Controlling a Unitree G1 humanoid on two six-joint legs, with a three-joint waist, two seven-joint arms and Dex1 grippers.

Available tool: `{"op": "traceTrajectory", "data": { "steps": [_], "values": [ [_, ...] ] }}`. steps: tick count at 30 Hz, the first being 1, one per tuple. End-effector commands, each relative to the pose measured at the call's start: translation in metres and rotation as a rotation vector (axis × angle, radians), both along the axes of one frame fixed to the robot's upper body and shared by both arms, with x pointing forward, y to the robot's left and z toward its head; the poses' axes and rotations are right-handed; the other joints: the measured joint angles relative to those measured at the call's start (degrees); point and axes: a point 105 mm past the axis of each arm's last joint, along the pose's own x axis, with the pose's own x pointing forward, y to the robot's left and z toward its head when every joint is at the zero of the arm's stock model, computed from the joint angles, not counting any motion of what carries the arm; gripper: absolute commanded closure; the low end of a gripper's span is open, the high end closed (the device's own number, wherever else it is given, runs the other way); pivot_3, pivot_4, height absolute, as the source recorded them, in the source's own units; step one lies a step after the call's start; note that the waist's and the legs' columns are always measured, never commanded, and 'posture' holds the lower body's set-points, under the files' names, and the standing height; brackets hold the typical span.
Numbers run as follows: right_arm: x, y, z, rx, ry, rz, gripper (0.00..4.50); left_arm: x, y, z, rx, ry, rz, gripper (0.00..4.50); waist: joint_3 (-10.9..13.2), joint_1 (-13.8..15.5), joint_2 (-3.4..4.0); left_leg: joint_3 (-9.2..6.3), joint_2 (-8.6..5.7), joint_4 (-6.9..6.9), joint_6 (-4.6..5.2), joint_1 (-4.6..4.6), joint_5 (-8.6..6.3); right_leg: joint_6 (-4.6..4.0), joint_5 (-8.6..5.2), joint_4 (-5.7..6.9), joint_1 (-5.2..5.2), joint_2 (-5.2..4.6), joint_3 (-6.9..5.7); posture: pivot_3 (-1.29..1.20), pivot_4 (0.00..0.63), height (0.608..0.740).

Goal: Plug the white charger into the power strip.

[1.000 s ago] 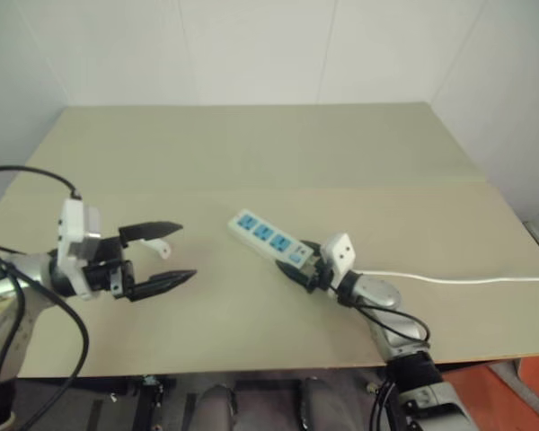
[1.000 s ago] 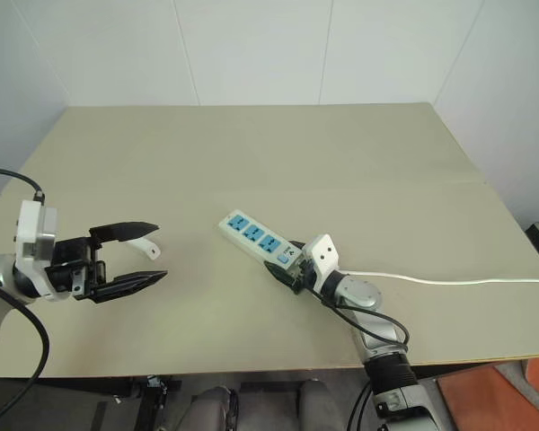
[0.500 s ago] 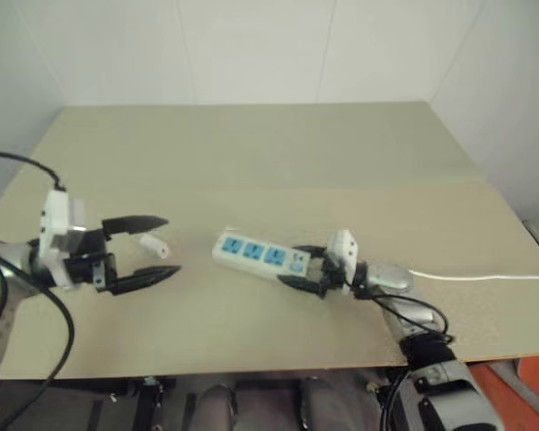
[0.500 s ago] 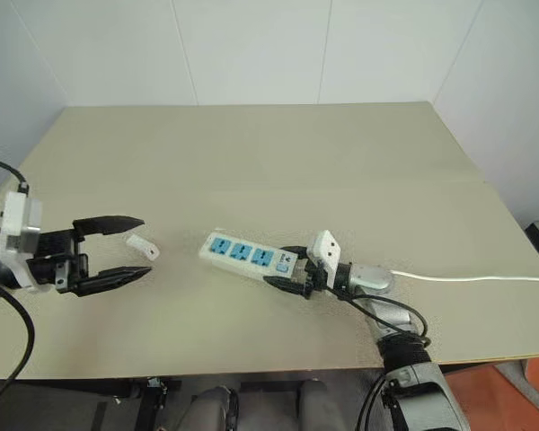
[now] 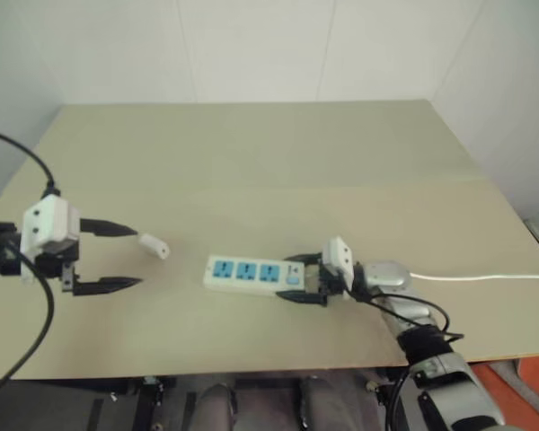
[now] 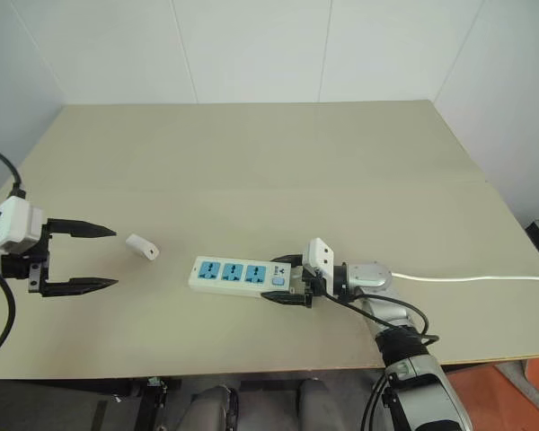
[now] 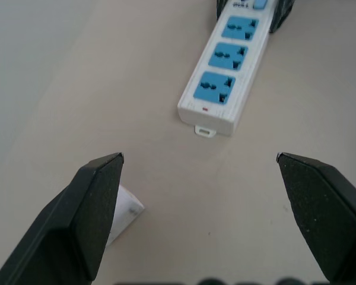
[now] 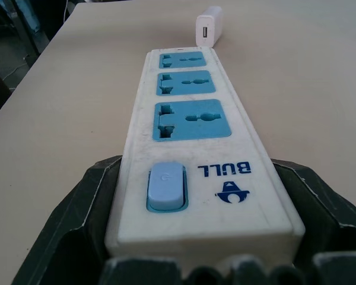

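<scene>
- Our right gripper (image 6: 288, 282) holds the power strip (image 6: 236, 274) by its switch end — so it won't slide.
- Our left gripper (image 6: 101, 257) is wide open, w/ nothing in it.
- White charger (image 6: 142, 245) lies on the table (image 6: 278, 162), between them — ready to grab.

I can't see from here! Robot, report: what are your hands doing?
Left gripper open, empty. Right gripper fingers clamp the power strip at its switch end. White charger loose on the table, unplugged. It's in between.

One power strip (image 6: 238, 274) lies on the surface (image 6: 278, 162), with three blue sockets (all in one row). One white charger (image 6: 142, 245) lies there too.
</scene>
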Motion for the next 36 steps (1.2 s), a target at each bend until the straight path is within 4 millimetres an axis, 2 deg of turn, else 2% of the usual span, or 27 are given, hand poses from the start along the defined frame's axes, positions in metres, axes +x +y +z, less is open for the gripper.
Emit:
{"op": "traceTrajectory", "data": {
  "steps": [1, 6, 11, 19, 36],
  "values": [
    [0.002, 0.006, 0.009, 0.014, -0.053, 0.03, 1.08, 0.005, 0.009, 0.016, 0.136, -0.022, -0.067, 0.0, 0.0, 0.1, 0.0, 0.01, -0.01, 0.0, 0.0, -0.05, 0.0, 0.0, 0.0, 0.04, -0.05, 0.0, 0.01, 0.0, 0.15, 0.74],
    [0.003, 0.008, 0.008, 0.016, -0.048, 0.029, 1.08, 0.016, 0.011, 0.031, 0.243, -0.033, -0.118, 0.0, 0.0, -0.1, -0.01, -0.01, 0.03, 0.07, 0.0, -0.49, 0.0, 0.0, 0.0, 0.13, -0.47, 0.08, 0.03, 0.0, 0.15, 0.74],
    [0.005, 0.01, 0.006, 0.018, -0.039, 0.021, 1.08, 0.031, 0.011, 0.033, 0.407, -0.04, -0.18, 0.0, 0.1, -0.2, -0.02, -0.02, 0.02, 0.14, 0.01, -0.54, 0.0, 0.01, -0.01, 0.15, -0.48, 0.11, 0.05, 0.0, 0.15, 0.74],
    [0.006, 0.012, 0.006, 0.023, -0.02, 0.01, 1.08, 0.064, 0.017, 0.021, 0.714, -0.026, -0.272, 0.0, 0.1, -0.5, -0.03, -0.05, 0.04, 0.23, 0.02, -0.52, 0.01, 0.04, -0.02, 0.31, -0.48, 0.23, 0.14, 0.0, 0.15, 0.74],
    [0.007, 0.012, 0.006, 0.023, -0.009, -0.008, 1.08, 0.086, 0.002, -0.02, 0.838, 0.014, -0.42, 0.0, 0.1, -0.6, -0.06, -0.08, 0.02, 0.29, 0.03, -0.58, 0.02, 0.04, -0.02, 0.35, -0.52, 0.22, 0.16, 0.0, 0.15, 0.74]
  ]
}}
